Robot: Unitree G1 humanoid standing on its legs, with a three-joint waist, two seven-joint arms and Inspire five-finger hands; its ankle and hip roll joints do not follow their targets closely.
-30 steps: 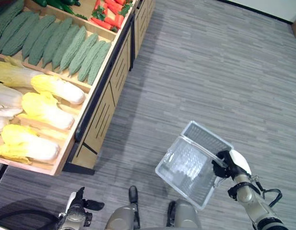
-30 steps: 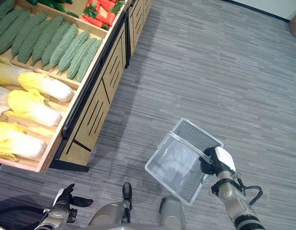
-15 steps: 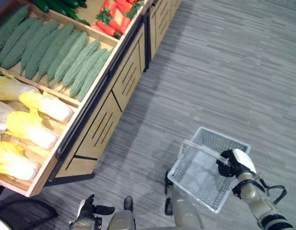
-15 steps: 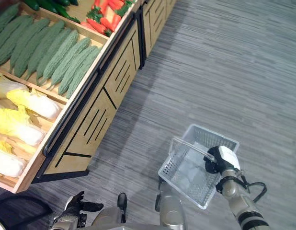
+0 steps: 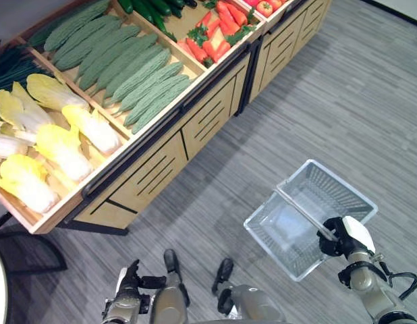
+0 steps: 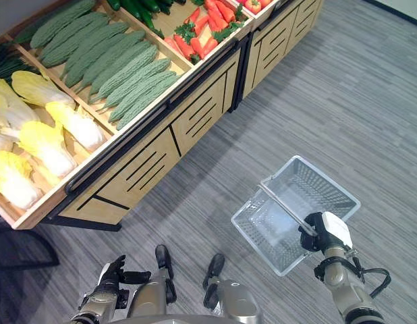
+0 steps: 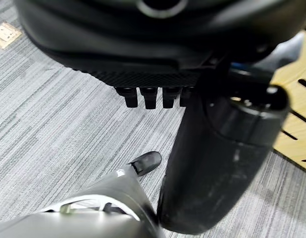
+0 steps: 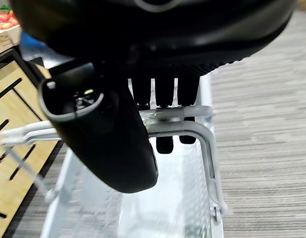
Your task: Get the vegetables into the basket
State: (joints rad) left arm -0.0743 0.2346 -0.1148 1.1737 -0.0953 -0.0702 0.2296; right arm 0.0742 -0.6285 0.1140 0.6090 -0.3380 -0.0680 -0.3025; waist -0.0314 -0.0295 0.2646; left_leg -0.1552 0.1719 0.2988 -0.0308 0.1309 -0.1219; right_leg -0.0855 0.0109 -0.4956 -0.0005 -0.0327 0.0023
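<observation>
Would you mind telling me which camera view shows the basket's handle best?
The right wrist view: the basket handle runs close across it, with the right hand curled round it. The two eye views show the whole basket from above, its handle a thin bar.

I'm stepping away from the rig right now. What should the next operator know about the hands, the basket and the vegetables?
Right robot hand: curled round the handle of the basket, carrying it above the floor.
Left robot hand: low at the robot's left side, holding nothing; fingers open.
Vegetables: all on the wooden stand - cabbages, bitter gourds, carrots.
Done: basket picked up; it looks empty.
Left: pick vegetables and put them in the basket.
</observation>
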